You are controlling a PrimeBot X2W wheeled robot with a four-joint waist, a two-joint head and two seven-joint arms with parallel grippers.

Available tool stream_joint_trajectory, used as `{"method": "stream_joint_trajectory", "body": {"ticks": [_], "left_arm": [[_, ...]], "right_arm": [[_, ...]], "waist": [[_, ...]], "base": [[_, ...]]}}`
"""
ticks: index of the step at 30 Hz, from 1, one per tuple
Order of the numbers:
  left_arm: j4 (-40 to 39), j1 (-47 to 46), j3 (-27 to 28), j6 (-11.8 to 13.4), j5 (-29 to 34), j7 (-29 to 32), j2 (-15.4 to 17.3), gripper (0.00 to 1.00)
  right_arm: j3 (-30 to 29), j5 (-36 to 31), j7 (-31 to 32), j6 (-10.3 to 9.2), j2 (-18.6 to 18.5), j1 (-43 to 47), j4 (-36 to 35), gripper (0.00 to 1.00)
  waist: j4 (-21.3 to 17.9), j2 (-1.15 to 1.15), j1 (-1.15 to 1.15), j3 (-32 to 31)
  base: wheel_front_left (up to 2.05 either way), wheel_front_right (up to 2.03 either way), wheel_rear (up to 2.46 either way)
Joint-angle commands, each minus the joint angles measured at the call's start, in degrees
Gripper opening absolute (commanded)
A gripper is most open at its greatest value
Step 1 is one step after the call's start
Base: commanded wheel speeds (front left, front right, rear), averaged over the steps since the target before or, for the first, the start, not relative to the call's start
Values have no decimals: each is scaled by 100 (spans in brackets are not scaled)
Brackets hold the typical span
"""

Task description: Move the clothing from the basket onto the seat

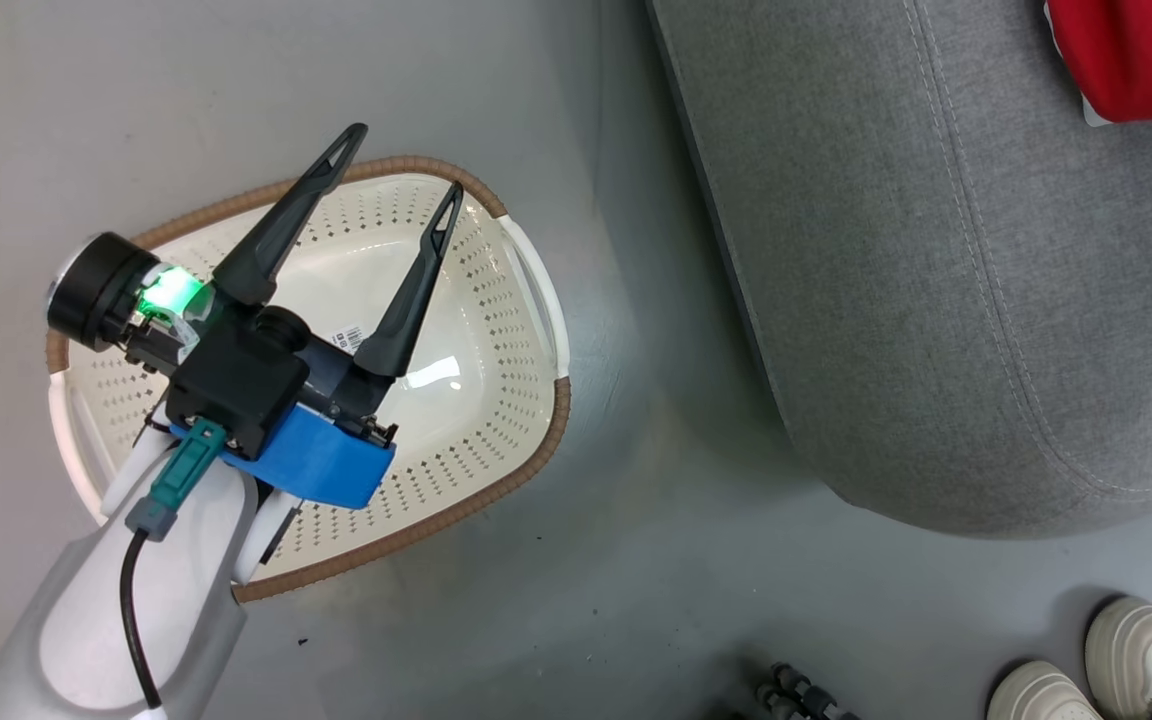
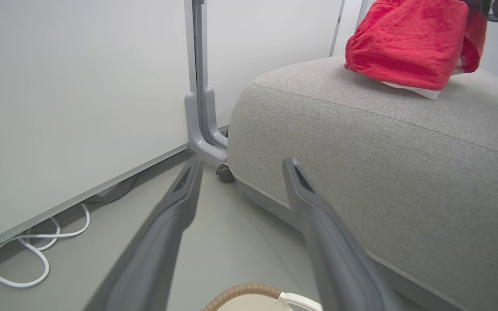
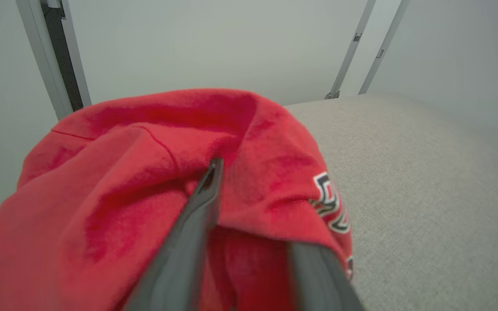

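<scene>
Left gripper [image 1: 405,160] spread wide above the basket [image 1: 556,410], left of frame; nothing held.
Clothing [image 1: 1131,55] lies on the seat [image 1: 936,300], upper right, well apart from that gripper. Soft, light, limp fabric: pinch a bunched fold. In the right wrist view, the right gripper [image 3: 260,207] sits buried in the clothing, one finger covered; grip cannot be confirmed.

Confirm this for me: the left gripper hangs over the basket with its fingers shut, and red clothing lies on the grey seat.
One thing is wrong: the left gripper has its fingers spread wide apart, not shut, as the head view shows. The rest holds: it hangs over the basket, and red clothing lies on the grey seat.
</scene>
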Motion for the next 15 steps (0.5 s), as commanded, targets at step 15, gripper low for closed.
{"method": "stream_joint_trajectory", "body": {"ticks": [15], "left_arm": [[461, 251, 73, 81, -277, -73, -389, 100]], "right_arm": [[597, -360, -71, 1, 48, 603, -136, 100]], "waist": [[196, 0, 0, -881]], "base": [[0, 0, 0]]}}
